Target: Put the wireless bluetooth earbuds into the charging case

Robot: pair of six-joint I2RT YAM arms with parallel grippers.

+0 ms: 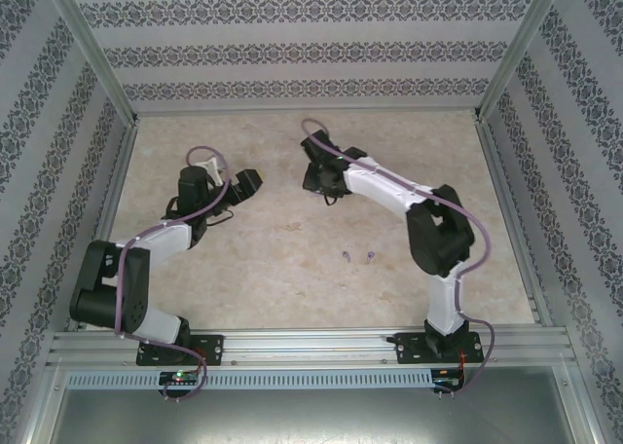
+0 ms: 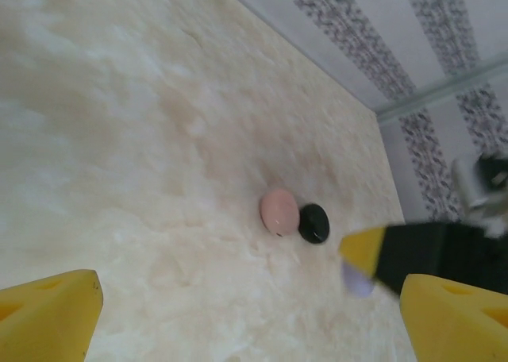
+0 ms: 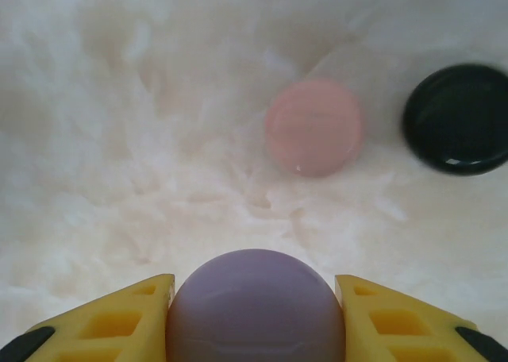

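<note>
Two tiny purple earbuds [image 1: 347,256] [image 1: 371,256] lie side by side on the table, to the left of the right arm's elbow. My right gripper [image 3: 254,318] is shut on a round purple charging case [image 3: 254,298], lid closed, one yellow finger pressed to each side. The same purple case [image 2: 357,283] peeks out under the right gripper's fingertip in the left wrist view. My left gripper [image 2: 250,322] hangs open above bare table, nothing between its fingers, left of the right gripper [image 1: 316,178] at mid-table.
A closed pink case [image 3: 314,128] and a closed black case [image 3: 456,117] sit close together just beyond the purple one. Patterned walls and an aluminium frame [image 1: 97,64] fence the marble-look table [image 1: 292,288].
</note>
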